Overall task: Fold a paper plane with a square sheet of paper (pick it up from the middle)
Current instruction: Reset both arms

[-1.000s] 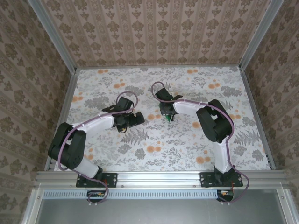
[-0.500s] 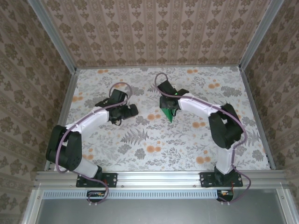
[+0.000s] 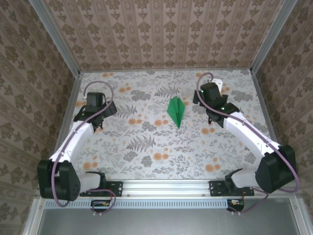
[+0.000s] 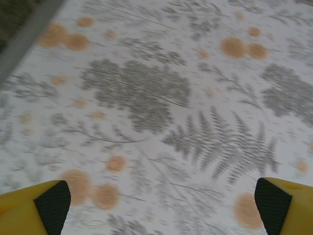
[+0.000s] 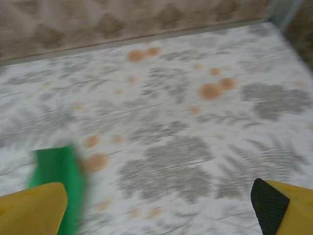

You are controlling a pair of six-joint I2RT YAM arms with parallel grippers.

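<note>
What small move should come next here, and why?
Probably just draw both arms back toward their bases. The paper plane lies folded and free on the table, between the arms; the left pincer and right pincer both stand open, holding nothing, each off to its own side.

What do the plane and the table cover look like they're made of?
Plane: thin matte green paper, going by its sharp creases and flat lie. Table cover: a matte sheet printed with ferns and orange flowers, likely cloth or vinyl; the pictures leave that open.
</note>
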